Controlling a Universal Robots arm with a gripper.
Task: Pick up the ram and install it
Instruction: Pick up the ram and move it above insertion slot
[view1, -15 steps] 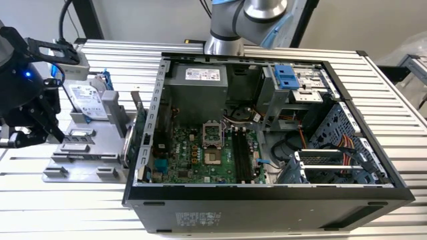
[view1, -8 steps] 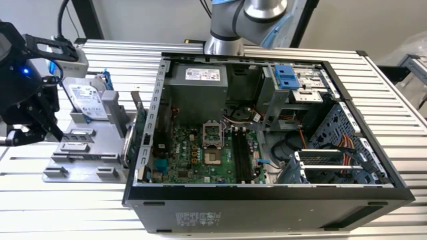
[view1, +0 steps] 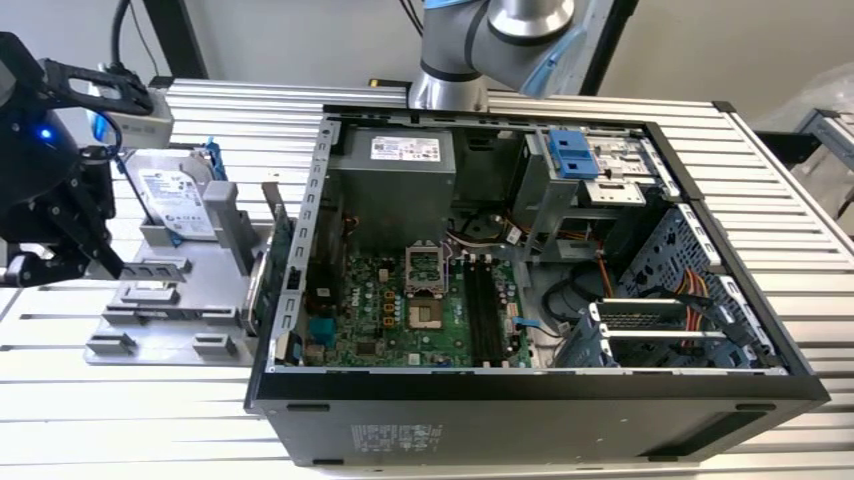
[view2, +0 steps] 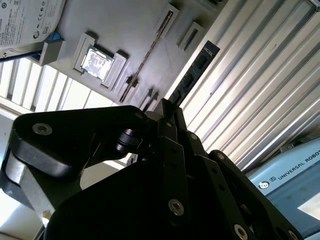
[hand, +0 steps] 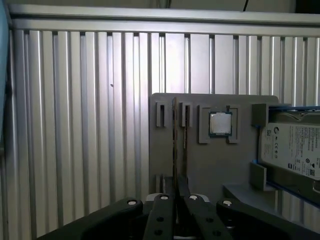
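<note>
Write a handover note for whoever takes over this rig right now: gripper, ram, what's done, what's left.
Gripper: fingers appear shut on the long, thin ram stick with dark chips.
Ram: held in the fingers, with its free end over the grey plastic parts holder. It looks lifted out of the holder, but I can't be sure.
Position: the gripper is to the exterior view's left of the open black computer case.
Done: ram grasped.
Left: ram not yet in the case; the long black memory slots look empty.
</note>
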